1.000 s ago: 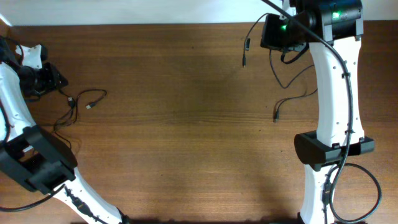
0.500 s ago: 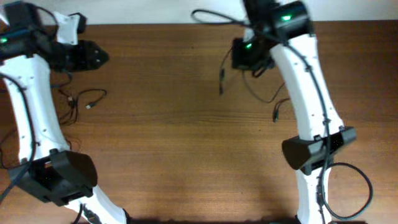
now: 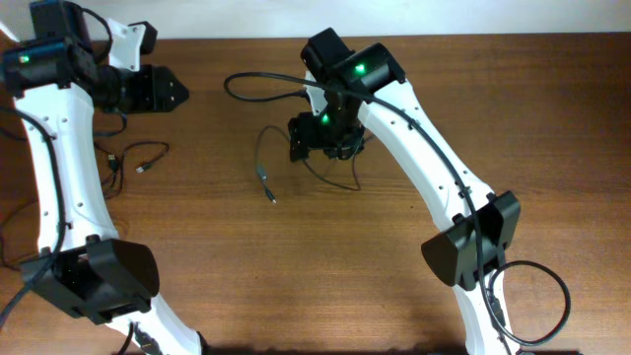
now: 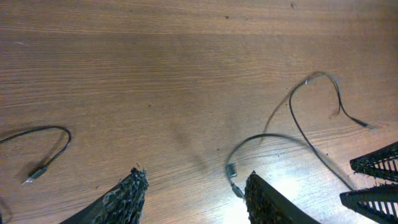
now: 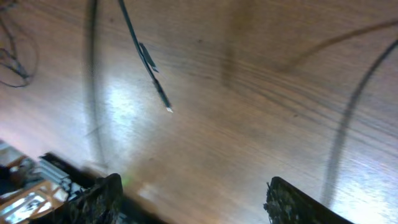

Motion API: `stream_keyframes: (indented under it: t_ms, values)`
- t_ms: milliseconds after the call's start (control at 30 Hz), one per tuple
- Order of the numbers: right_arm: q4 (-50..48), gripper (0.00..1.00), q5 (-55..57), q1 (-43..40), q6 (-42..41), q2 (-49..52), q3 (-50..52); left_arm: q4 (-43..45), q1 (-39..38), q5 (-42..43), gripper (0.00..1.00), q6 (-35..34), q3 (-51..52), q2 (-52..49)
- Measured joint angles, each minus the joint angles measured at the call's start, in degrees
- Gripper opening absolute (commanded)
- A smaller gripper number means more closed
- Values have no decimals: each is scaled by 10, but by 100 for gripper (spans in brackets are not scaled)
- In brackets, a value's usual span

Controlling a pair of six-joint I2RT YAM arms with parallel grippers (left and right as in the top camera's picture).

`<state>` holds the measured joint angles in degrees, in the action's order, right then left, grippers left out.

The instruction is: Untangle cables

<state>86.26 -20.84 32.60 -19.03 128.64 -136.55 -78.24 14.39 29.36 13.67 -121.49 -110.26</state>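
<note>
Up close, wrist views show the left pincer (image 4: 198, 191) and right pincer (image 5: 193, 198) spread, empty; overhead obscures their fingers but shows cables (image 3: 141, 168) on the surface (image 3: 375, 266).

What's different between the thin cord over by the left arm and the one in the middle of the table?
The left cord lies near the left side of the table, while the middle cord is near its centre. The left cord's end curls back in one small hook; the middle cord sweeps in longer, wider curves. Both are thin, black and plug-tipped, but only the left one lies loose on the wood; the middle one is just dropping from the right pincer.
</note>
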Motion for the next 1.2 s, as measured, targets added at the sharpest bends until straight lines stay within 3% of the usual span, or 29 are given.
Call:
stream_keyframes:
  t_ms: [300,400,567,600,767,833,1000,1200]
  values:
    - [9,79,63,-24,1,0,-4,9,-58,-1,59,0,0,0]
    - [32,81,67,-86,0,-4,-40,12,-90,-3,58,0,0,0]
    - [76,83,79,-283,0,-50,-81,24,-174,-2,56,0,0,0]
    - [81,85,80,-321,1,-53,-82,36,-197,-4,55,0,0,0]
    - [96,85,82,-452,10,-53,-82,156,-333,-4,73,-19,28,-12]
    - [106,85,82,-492,15,-53,-82,210,-384,-5,75,-30,29,-41]
    - [108,86,81,-519,39,-53,-82,349,-502,-51,77,-75,36,-173]
    - [107,86,81,-519,55,-53,-82,392,-589,-123,73,-104,37,-267]
